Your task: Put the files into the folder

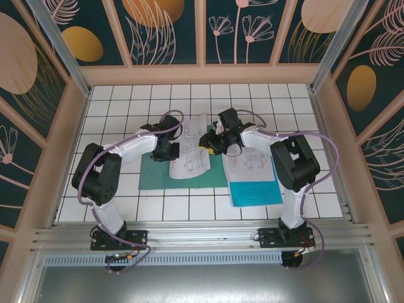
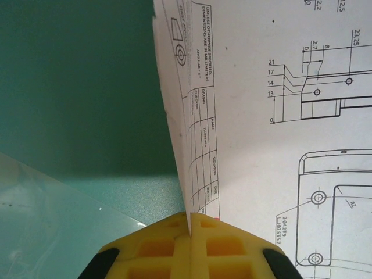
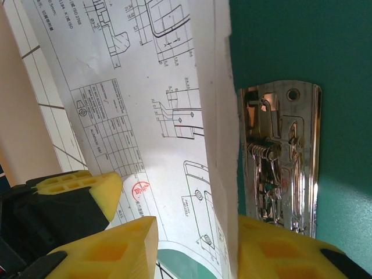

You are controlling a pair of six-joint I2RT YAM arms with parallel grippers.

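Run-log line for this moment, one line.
left fingers: shut on printed sheet; right fingers: open around its edge; folder: open, clip exposed

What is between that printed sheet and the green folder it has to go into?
Nothing visible. The printed sheet is over the open green folder, its edge right beside the metal clip. The left end effector pinches one edge.

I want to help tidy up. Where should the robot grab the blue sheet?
Probably the blue sheet by its bare near edge, coming from the front: it lies flat, and a white printed sheet covers its far part.
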